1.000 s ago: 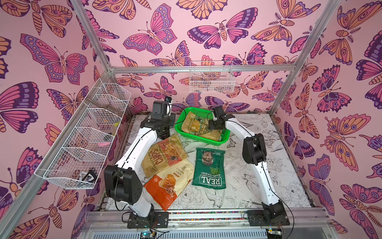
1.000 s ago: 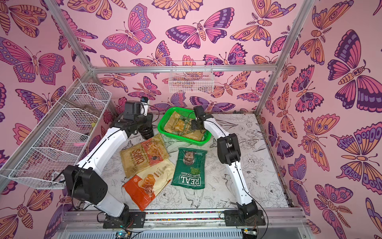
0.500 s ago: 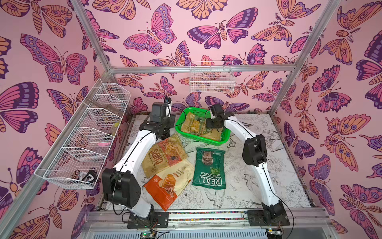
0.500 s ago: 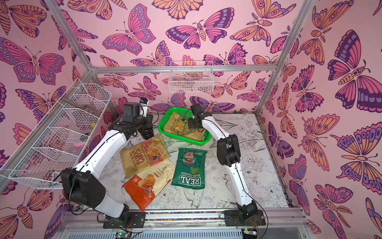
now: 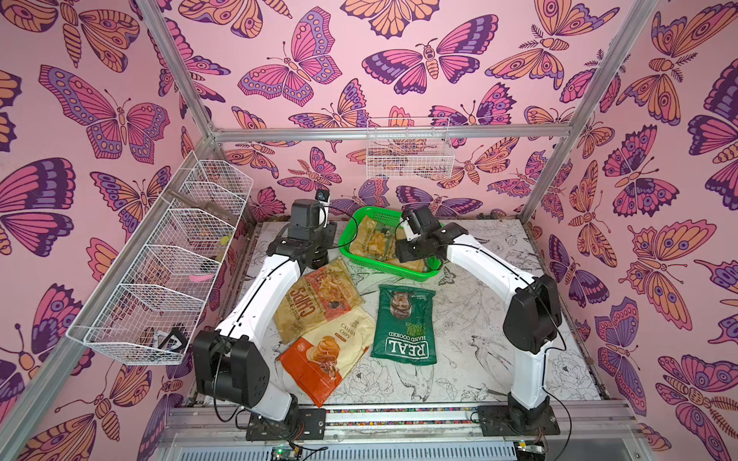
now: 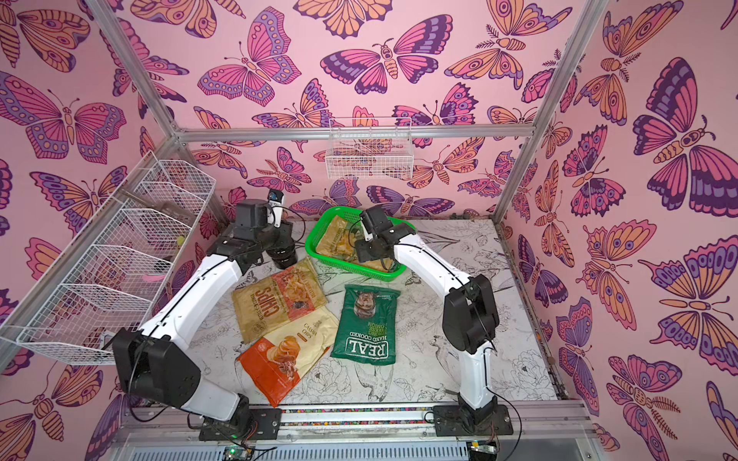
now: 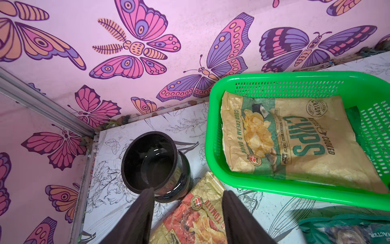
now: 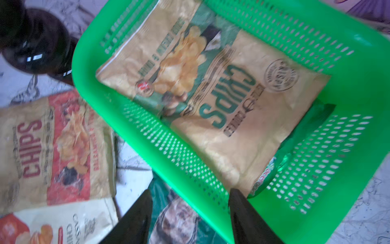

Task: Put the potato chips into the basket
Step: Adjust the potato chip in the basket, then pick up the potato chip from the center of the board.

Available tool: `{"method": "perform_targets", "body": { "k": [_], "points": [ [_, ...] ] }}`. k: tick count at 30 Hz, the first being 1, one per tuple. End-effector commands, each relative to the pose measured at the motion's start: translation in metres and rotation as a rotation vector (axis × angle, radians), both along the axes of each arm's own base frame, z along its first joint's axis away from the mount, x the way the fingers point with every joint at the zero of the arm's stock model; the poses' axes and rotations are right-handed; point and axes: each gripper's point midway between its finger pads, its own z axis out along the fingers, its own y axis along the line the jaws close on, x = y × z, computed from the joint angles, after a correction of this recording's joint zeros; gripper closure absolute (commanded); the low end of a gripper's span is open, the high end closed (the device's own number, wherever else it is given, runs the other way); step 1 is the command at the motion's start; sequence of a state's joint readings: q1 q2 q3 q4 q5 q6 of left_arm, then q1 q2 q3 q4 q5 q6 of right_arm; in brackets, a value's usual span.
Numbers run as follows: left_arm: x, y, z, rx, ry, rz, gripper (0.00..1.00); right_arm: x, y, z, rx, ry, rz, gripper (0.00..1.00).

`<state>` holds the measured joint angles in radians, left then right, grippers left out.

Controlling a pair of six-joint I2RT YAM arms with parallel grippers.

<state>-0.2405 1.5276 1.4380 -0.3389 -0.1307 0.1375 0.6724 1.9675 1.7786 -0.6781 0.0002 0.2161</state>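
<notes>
I saw my left gripper (image 7: 187, 191) hang spread wide and empty over the tan-orange bag (image 7: 196, 219), beside a pot (image 7: 152, 162); the Cassava bag (image 5: 331, 351) and REAL bag (image 5: 403, 323) lay flat on the table (image 5: 479, 319); the tan-green bag (image 7: 295, 143) lay creased in the basket (image 7: 295, 77); only the wrist views showed a green bag (image 8: 304, 128) under it; my right gripper (image 8: 191, 191) gaped empty above the rim.

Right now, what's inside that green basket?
In the basket, a tan-green chips bag lies on top. Beneath it, only a green bag edge shows; the rest is covered.
</notes>
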Motion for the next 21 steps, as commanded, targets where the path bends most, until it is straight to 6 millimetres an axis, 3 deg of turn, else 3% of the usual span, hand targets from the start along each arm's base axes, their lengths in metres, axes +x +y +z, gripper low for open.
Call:
{"method": "perform_targets", "body": {
  "k": [1, 5, 10, 16, 21],
  "points": [
    [-0.006, -0.001, 0.000, 0.031, -0.017, -0.046, 0.43, -0.043, 0.012, -0.016, -0.067, 0.044, 0.185, 0.39],
    [-0.024, -0.025, -0.014, 0.081, -0.003, -0.232, 0.43, -0.091, 0.004, -0.056, -0.146, 0.181, 0.291, 0.40],
    [-0.069, -0.059, -0.039, 0.142, -0.003, -0.548, 0.38, -0.134, -0.010, -0.100, -0.204, 0.378, 0.299, 0.41],
    [-0.117, -0.088, -0.064, 0.213, -0.051, -0.814, 0.35, -0.148, -0.011, -0.122, -0.262, 0.423, 0.322, 0.39],
    [-0.123, -0.086, -0.063, 0.221, -0.119, -0.811, 0.33, -0.147, -0.013, -0.141, -0.299, 0.454, 0.318, 0.38]
  ]
}}
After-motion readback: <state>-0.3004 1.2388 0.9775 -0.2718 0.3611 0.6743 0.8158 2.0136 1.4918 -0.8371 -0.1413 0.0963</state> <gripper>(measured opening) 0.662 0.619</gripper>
